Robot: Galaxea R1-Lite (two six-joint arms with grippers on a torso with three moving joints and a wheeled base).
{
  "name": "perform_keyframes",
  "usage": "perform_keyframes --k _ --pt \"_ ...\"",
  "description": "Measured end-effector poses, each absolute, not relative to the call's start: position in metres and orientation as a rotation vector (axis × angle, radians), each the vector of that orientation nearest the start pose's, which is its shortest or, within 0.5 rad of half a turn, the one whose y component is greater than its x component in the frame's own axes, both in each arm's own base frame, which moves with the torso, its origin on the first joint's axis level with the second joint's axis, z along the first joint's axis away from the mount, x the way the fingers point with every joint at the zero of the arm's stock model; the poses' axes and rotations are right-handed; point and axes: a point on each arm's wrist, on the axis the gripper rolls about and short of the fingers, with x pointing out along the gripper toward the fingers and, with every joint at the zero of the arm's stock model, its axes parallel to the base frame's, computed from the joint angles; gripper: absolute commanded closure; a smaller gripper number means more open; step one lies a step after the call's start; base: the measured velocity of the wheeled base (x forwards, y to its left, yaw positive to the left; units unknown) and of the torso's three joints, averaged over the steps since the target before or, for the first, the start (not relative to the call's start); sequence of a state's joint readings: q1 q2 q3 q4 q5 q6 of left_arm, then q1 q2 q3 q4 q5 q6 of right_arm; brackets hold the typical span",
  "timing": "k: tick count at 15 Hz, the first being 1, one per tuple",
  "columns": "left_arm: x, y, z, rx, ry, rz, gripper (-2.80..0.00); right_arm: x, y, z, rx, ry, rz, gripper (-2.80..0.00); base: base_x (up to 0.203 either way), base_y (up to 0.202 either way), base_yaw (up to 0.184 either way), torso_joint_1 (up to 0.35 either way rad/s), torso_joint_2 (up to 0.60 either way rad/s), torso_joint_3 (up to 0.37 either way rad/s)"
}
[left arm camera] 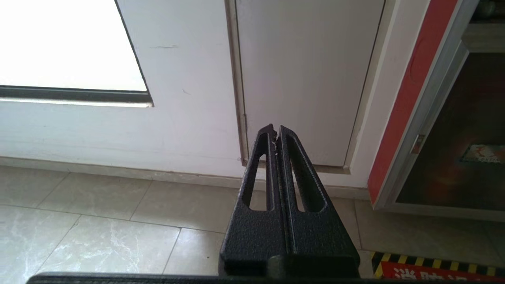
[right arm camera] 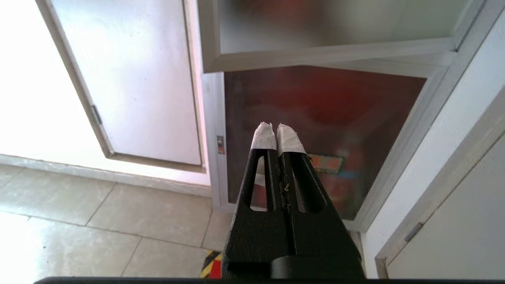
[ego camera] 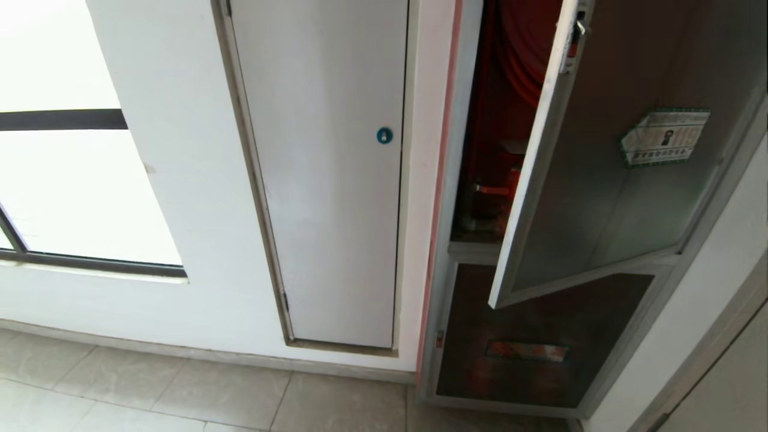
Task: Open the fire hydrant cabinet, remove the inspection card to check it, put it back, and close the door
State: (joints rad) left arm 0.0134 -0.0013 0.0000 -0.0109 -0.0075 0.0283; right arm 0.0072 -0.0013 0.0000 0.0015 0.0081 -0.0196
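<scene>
The fire hydrant cabinet [ego camera: 447, 252], aluminium-framed and red inside, stands at the right of the head view. Its tinted glass door [ego camera: 600, 180] hangs partly open, swung outward, with a green-bordered white sticker [ego camera: 665, 137] on the glass. Red hose [ego camera: 528, 54] and a red valve [ego camera: 501, 189] show in the gap. No inspection card is visible. Neither arm appears in the head view. My left gripper [left arm camera: 275, 132] is shut and empty, low before the white panel. My right gripper [right arm camera: 274, 130], tips wrapped in white tape, is shut and empty, facing the cabinet's lower glass panel [right arm camera: 335, 118].
A plain white door [ego camera: 324, 174] with a blue round lock [ego camera: 384, 135] stands left of the cabinet. A bright window [ego camera: 66, 132] is further left. Beige floor tiles [ego camera: 180, 390] run along the wall. Yellow-black hazard tape [left arm camera: 434, 266] lies on the floor. Another white panel [ego camera: 720, 372] is at the far right.
</scene>
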Motion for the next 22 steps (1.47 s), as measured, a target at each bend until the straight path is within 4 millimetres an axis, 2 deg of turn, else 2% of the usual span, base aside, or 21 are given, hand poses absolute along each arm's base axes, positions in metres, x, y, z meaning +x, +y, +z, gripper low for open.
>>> perform_keyframes --k 13,22 --pt "-0.0229 -0.0004 0.0767 0.009 -0.013 0.01 0.0 -0.0229 0.0 0.0753 -0.024 0.0 0.016 0.0 0.0 0.0 0.0 0.003 0.0 -0.001" --pt "-0.0229 -0.0004 0.0767 0.009 -0.013 0.01 0.0 -0.0229 -0.0004 0.0756 0.044 -0.003 -0.002 0.0 0.0 0.0 0.0 0.0 0.0 0.0"
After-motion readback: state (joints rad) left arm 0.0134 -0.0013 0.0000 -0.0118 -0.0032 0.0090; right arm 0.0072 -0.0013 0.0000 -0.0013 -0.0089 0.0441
